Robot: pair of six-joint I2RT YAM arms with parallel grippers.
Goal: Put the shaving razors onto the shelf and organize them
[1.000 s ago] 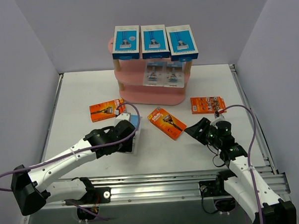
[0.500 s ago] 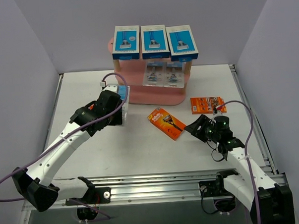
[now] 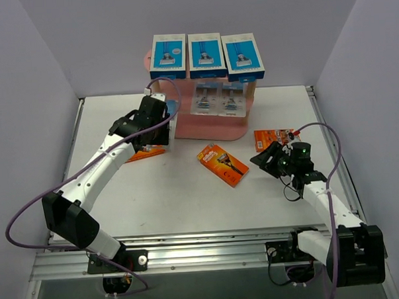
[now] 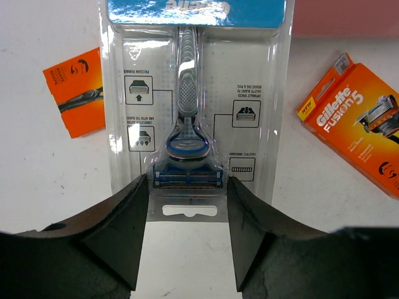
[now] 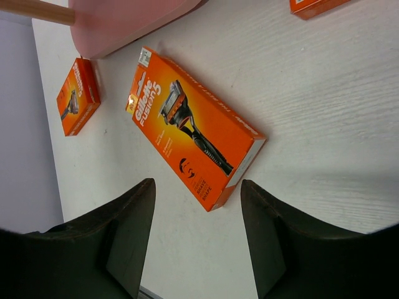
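Note:
The pink shelf (image 3: 185, 127) stands at the back. Three blue-and-white boxes (image 3: 205, 55) sit on its top board and two clear blister packs (image 3: 218, 98) on its middle board. My left gripper (image 3: 164, 119) is shut on a third clear blister pack (image 4: 193, 106) and holds it by the hang-tab end at the shelf's left end. Three orange packs lie on the table: one (image 3: 147, 153) partly under my left arm, one (image 3: 222, 164) in the middle, one (image 3: 276, 139) at the right. My right gripper (image 3: 267, 158) is open and empty, just to the right of the middle orange pack (image 5: 193, 137).
White table (image 3: 188, 203) enclosed by grey walls, with a metal rail along the right and near edges. In the right wrist view the shelf's bottom board (image 5: 131, 25) and a wooden post (image 5: 31, 9) show at the top. Purple cables loop from both wrists.
My left arm has carried the clear blister pack from the near middle of the table up to the shelf's left end. My right gripper has moved farther from the bases, staying open.

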